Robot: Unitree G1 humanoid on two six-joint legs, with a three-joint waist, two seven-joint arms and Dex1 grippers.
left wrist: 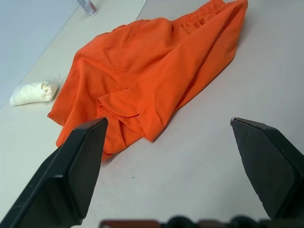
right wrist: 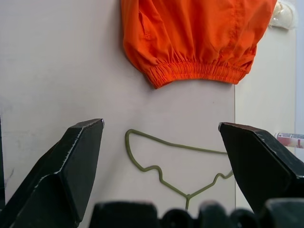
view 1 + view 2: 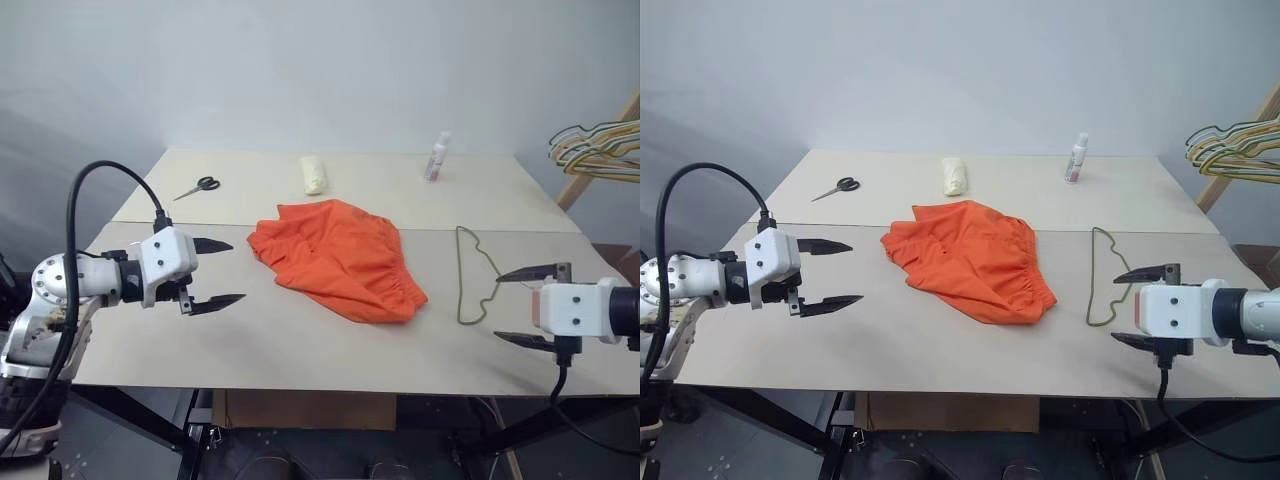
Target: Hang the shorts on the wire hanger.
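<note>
The orange shorts [image 3: 340, 258] lie crumpled in the middle of the table, elastic waistband [image 2: 194, 72] turned toward the right side. Flat on the table just right of them lies the olive-green wire hanger [image 3: 472, 277], its hook toward the right side. My left gripper [image 3: 222, 272] hovers open left of the shorts, a short gap away, nothing between its fingers. My right gripper [image 3: 520, 305] hovers open just right of the hanger, also empty. In the right wrist view the hanger [image 2: 166, 161] lies between the fingers' lines of sight, with the shorts beyond it.
On the far half of the table [image 3: 300, 340] are scissors [image 3: 197, 187] at the left, a rolled white cloth [image 3: 314, 174] in the middle and a small bottle [image 3: 437, 156] at the right. A bunch of pale hangers [image 3: 595, 148] hangs off the right edge.
</note>
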